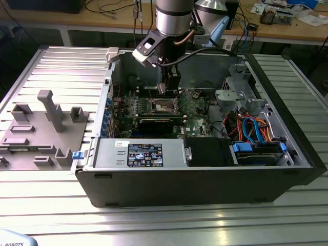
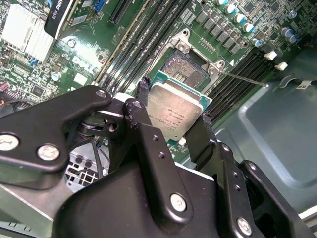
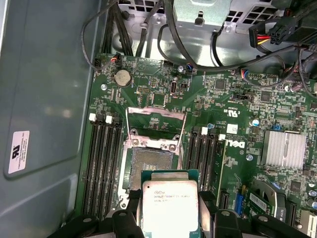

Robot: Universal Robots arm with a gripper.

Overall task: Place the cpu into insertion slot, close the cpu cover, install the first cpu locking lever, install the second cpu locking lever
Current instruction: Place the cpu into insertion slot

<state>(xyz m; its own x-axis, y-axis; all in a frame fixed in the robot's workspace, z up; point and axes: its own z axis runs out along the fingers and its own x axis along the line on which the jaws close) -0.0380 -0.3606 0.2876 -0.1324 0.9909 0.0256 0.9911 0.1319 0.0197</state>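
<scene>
Between the two black fingers [image 2: 202, 136] of the gripper [image 2: 174, 106] sits the processor chip [image 2: 173, 114]. It is clamped by opposite edges, its dull silver top showing in both wrist views, and the gripper is closed down to the chip's width. Just beyond the chip lies the socket [image 3: 147, 161], a dark square with a shiny rim, bare inside, the chip not yet seated in it. The cover frame [image 3: 156, 112] stands swung up at the socket's far edge. A thin metal lever [image 2: 242, 78] sticks out across the long black memory slots [image 3: 104, 163] that flank the socket. Around them spreads the green board [image 3: 208, 99] with a ribbed silver heat sink [image 3: 283, 148]. From the exterior view, the arm reaches down into the open computer case [image 1: 205, 179], which lies on a grooved grey table [image 1: 154, 225], with a grey parts holder [image 1: 36, 138] on the exterior view's left.
</scene>
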